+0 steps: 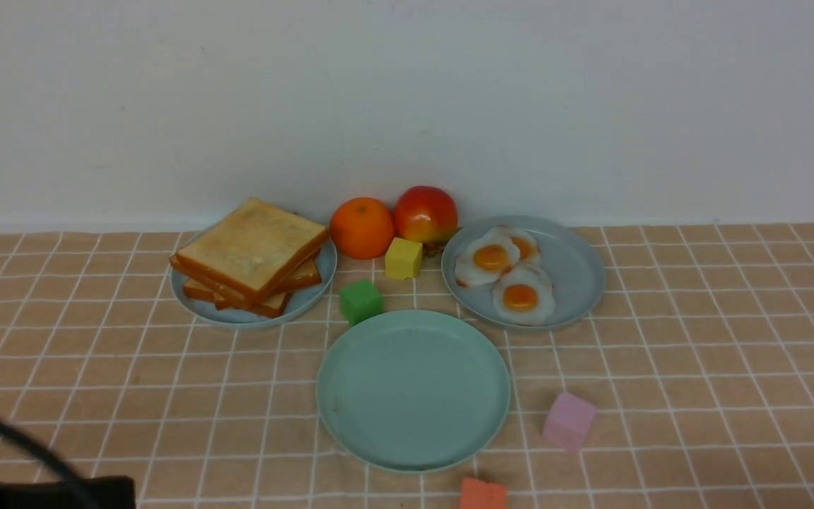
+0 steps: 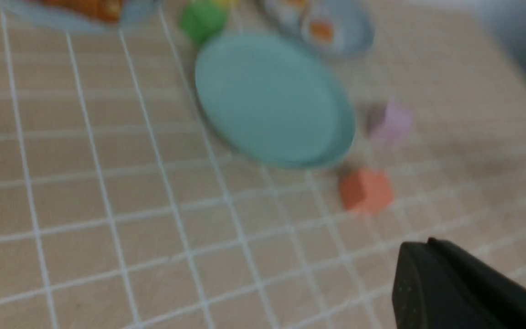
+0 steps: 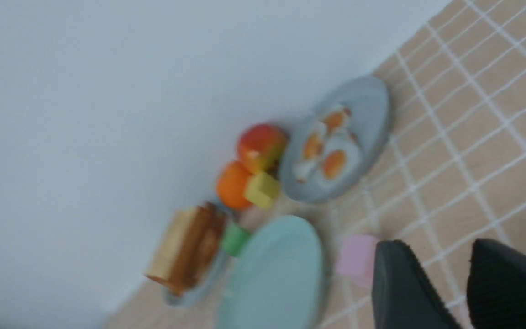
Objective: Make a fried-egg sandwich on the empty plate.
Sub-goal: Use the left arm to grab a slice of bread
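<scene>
Zero layers down: the empty mint plate (image 1: 413,390) sits front and centre, toast stack (image 1: 251,254) behind on the left, fried eggs (image 1: 502,272) behind on the right, handy for either arm, I'd say; left gripper (image 2: 427,260) pinched closed on nothing, right gripper (image 3: 439,256) jaws parted, empty

Tan checked tablecloth (image 1: 732,367), along far edge left blue-grey plate (image 1: 237,319), orange (image 1: 361,227), apple (image 1: 425,214), yellow cube (image 1: 403,258), right blue-grey plate (image 1: 576,276), green cube (image 1: 360,300), mint-green plate (image 1: 414,389) centre, pink cube (image 1: 569,420), coral cube (image 1: 482,494) at near edge
</scene>
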Controlling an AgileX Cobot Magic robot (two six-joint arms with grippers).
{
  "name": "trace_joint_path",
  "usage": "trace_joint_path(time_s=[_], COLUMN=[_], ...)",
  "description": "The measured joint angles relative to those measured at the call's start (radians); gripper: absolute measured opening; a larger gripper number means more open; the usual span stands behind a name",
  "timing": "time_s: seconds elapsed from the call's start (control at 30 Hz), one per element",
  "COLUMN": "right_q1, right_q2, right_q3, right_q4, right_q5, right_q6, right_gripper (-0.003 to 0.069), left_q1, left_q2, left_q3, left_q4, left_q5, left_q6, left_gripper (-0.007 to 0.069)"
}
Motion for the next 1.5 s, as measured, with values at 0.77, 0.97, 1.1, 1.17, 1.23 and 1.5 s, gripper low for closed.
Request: trace_joint_path(time_s=[0.77,0.97,1.1,1.17,1.23,1.5], right_q1=[0.083,0.140,0.169,0.176,0.179,0.179], right_q2=[0.681,0.704,0.704,0.704,0.704,0.704], right_q3=[-0.789,-0.797,-0.797,-0.797,-0.797,-0.797], right_q4=[-0.455,-0.459,-0.459,-0.459,-0.459,-0.459], right_q5=[0.694,0.694,0.700,0.701,0.702,0.703], right_q6=[-0.278,-0.282,-0.283,-0.284,-0.286,-0.286], right_gripper=[0.0001,0.0004,0.0007,0.0010,0.0013,0.0014], left_q1=[-0.084,-0.103,-0.103,-0.103,-0.103,-0.103], left_q2=[0.965,1.136,1.241,1.282,1.315,1.416], left_q3=[-0.688,-0.826,-0.902,-0.917,-0.924,-0.925], left_q4=[0.385,0.594,0.702,0.746,0.791,0.941], left_q5=[-0.011,0.002,-0.002,-0.021,-0.052,-0.153], left_q6=[0.083,0.029,0.027,0.026,0.026,0.021], left_gripper=[-0.0013,0.0009,0.0160,0.0251,0.0344,0.0528])
